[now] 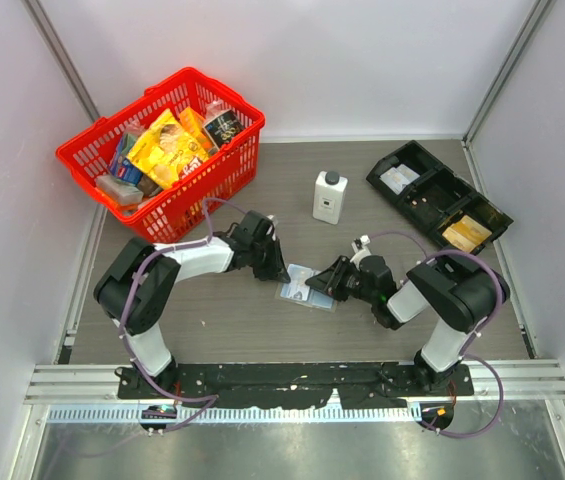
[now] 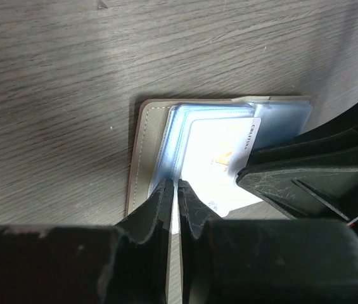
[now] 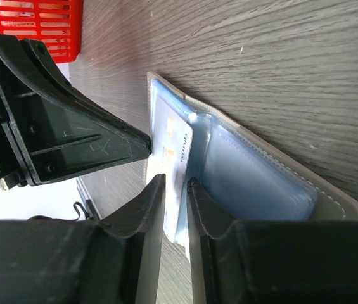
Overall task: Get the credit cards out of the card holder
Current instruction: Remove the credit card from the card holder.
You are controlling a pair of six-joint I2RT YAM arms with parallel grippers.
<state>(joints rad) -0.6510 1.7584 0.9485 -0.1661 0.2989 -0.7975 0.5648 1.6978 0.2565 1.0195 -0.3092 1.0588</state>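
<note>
Sideways, "CRISTINA" marks the credit card (image 2: 220, 158) inside the card holder (image 2: 146, 158).

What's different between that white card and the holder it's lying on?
The card is white with print on it, while the holder is plain taupe with blue sleeves. The card is smaller and lies over the open holder. Both are flat rectangles.

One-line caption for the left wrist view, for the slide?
Left gripper, fingers nearly together, at the blue sleeves of the open card holder; right gripper tip on the white card.
</note>
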